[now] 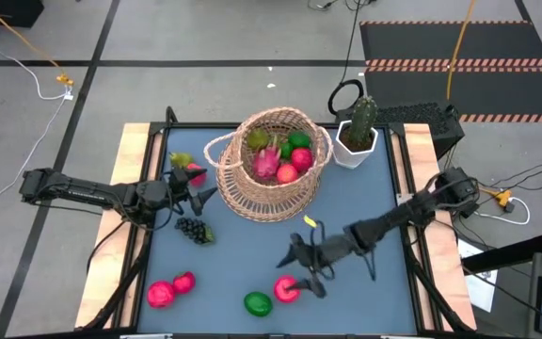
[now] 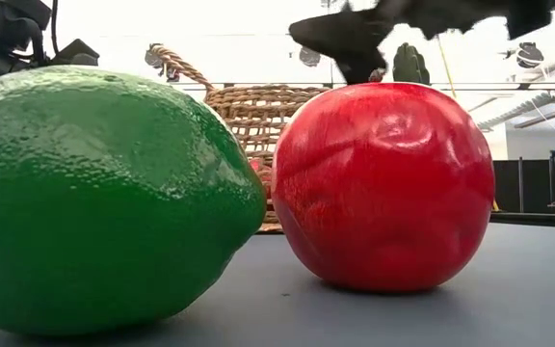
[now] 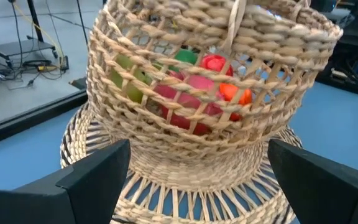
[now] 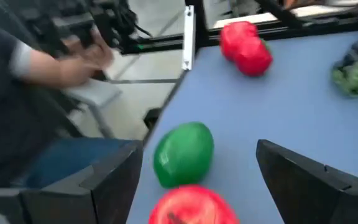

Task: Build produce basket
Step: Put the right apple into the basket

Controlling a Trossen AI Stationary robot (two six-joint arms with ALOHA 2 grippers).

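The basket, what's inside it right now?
Inside the basket lie a pink dragon fruit, a red apple, a pink apple, a green lime and a yellow-green pear; anything beneath is hidden.

Bystanders around the blue surface

A green cactus stands upright in a white hexagonal pot at the far right corner of the surface. Striped black mats and a yellow cable lie on the grey floor beyond. A seated person in a dark top shows past the near edge.
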